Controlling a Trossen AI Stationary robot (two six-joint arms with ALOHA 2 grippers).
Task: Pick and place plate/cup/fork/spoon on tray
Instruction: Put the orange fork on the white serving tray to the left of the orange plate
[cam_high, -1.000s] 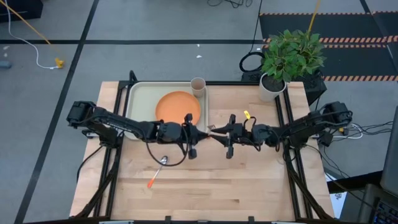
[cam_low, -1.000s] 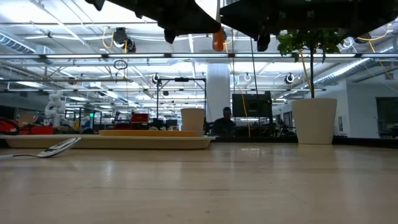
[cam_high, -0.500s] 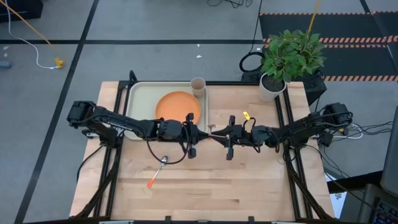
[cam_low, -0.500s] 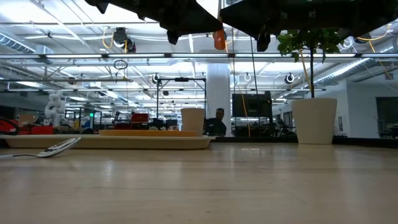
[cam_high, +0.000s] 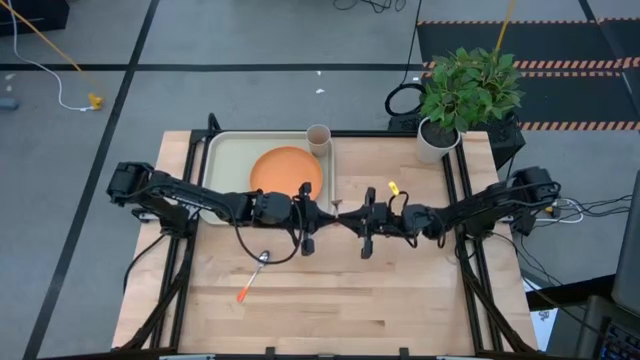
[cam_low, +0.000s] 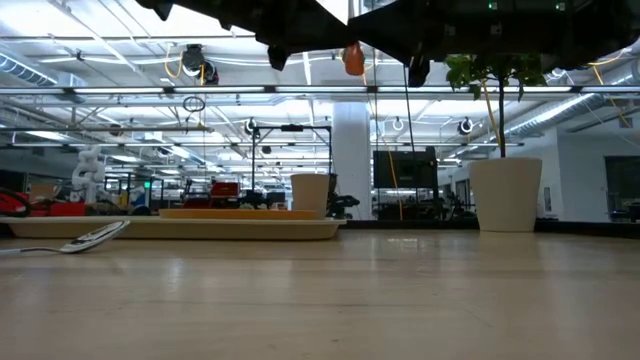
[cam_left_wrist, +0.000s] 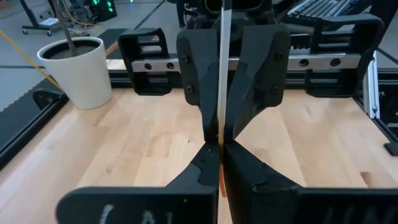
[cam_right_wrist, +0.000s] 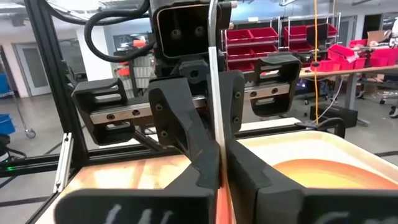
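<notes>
Just off the tray's (cam_high: 225, 150) right-hand edge, above the bare worktop (cam_high: 380, 290), the left tool (cam_high: 312, 214) and the right tool (cam_high: 352, 216) meet nose to nose with the fork (cam_high: 336, 205) between them. Over the last second the right arm has stayed nearly still, closing its fingers on the fork. In both wrist views each tool's fingers appear clenched on the thin fork, the orange handle showing at the near fingers. That looks like a handover in mid-air, so the fork should soon belong to the right tool. The plate (cam_high: 285, 168) lies on the tray and the cup (cam_high: 318, 137) stands at the tray's far right corner. The spoon (cam_high: 254, 274) lies on the worktop, on the near side of the tray, not yet placed.
</notes>
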